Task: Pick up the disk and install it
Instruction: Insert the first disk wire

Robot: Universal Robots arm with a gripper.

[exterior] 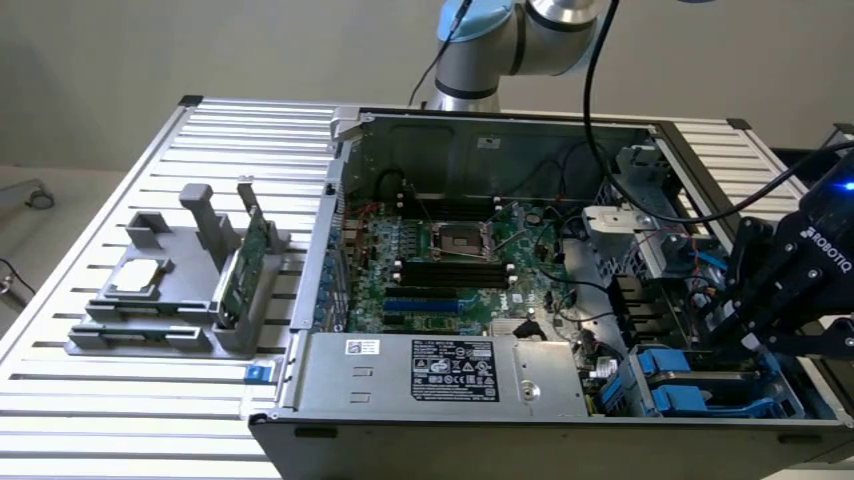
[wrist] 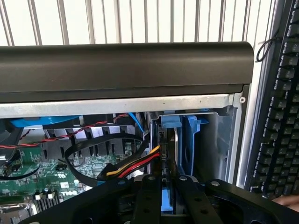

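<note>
The hand (exterior: pixel 747 335) is down inside the open computer case (exterior: pixel 481 140), at its drive-bay corner, closed on the blue-framed disk (wrist: pixel 169 158), which stands on edge in the bay beside another blue carrier (wrist: pixel 192 144).

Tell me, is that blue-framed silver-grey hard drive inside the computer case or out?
Inside: the blue-framed hard drive stands on edge in the open computer case's bay, at the black gripper.
</note>
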